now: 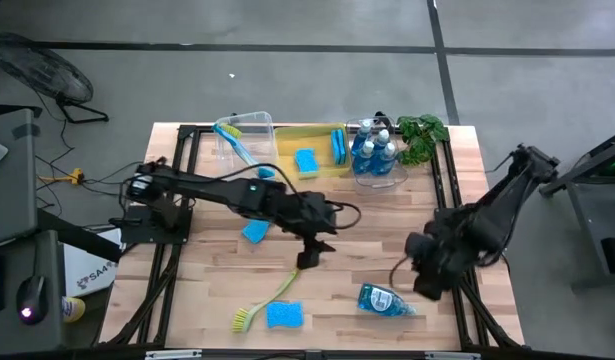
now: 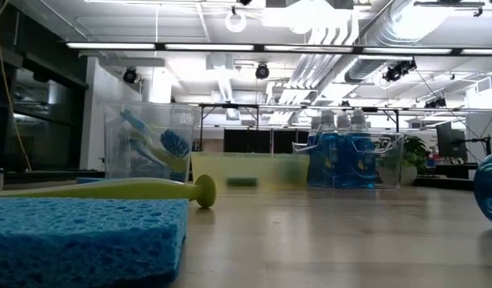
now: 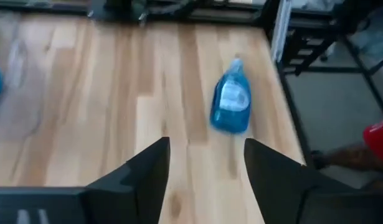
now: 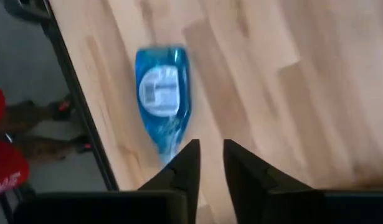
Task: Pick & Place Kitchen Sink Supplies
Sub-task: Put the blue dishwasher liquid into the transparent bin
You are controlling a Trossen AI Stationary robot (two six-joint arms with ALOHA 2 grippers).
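Observation:
A clear bottle of blue soap [image 1: 385, 300] lies on its side near the table's front right; it also shows in the left wrist view [image 3: 230, 102] and the right wrist view [image 4: 161, 93]. A yellow-green brush [image 1: 267, 298] and a blue sponge [image 1: 284, 315] lie flat at the front, and a second sponge [image 1: 255, 231] lies under my left arm. My left gripper [image 1: 309, 255] hangs open above mid-table, nothing between its fingers [image 3: 207, 146]. My right gripper [image 1: 425, 280] points down just right of the bottle, its fingers [image 4: 211, 146] a narrow gap apart, touching nothing.
Along the far edge stand a clear bin [image 1: 249, 135] with a blue brush, a yellow bin [image 1: 322, 130] with sponges, a clear bin of soap bottles [image 1: 375, 150] and a green plant [image 1: 422, 135]. Bare wood lies between the two grippers.

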